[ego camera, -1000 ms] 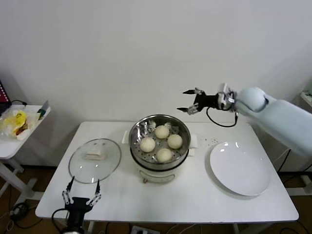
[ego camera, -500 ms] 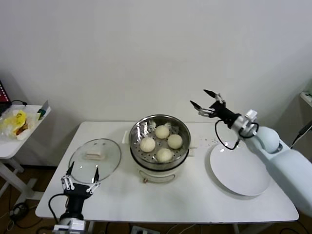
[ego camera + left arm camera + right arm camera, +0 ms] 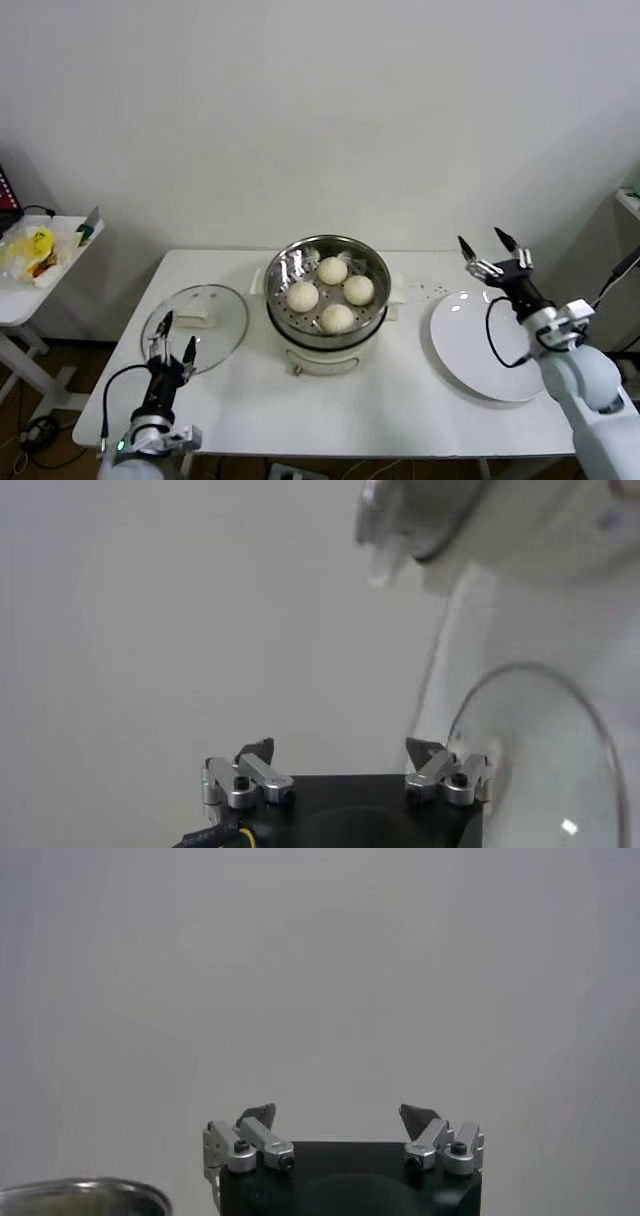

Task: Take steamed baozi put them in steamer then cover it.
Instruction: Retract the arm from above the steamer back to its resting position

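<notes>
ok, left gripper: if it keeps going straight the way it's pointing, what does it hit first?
Most likely the wall. The left gripper, jaws open, points away from the robot at the wall; the left wrist view shows the wall ahead. It's too high to hit the lid.

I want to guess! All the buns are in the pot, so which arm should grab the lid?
Probably the left. Its open gripper is nearer the lid, left of the steamer. The right gripper is open too, far off above the plate.

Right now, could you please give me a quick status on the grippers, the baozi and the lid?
Left gripper open, raised near glass lid. Right gripper open, above white plate. Four baozi in steamer, uncovered. Nothing in the way.
</notes>
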Controlling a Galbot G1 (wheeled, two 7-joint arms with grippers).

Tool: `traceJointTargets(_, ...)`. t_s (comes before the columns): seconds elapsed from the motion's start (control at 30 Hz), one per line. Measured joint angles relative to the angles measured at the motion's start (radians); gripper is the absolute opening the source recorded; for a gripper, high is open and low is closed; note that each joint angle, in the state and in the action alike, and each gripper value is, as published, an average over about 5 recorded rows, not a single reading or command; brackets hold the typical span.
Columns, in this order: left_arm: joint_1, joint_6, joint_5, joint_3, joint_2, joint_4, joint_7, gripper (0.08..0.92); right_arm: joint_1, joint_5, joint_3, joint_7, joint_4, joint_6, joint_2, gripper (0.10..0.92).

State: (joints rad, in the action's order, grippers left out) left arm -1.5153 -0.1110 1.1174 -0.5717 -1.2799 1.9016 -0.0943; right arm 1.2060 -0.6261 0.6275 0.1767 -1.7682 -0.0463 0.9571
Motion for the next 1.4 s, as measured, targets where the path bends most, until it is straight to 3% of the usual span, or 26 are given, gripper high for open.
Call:
traceJointTargets(0.7,0.324,0.108,0.285,0.014,0.031,-0.468,-0.022,0.823,0.262,0.123,0.274,0.013,-0.077,-0.002,0.168,0.823)
traceJointTargets(1.4,0.518,0.134,0.290,0.057,0.040,-0.702,-0.101,0.823,0.316,0.177,0.333,0.072,-0.053,-0.044,0.234,0.823)
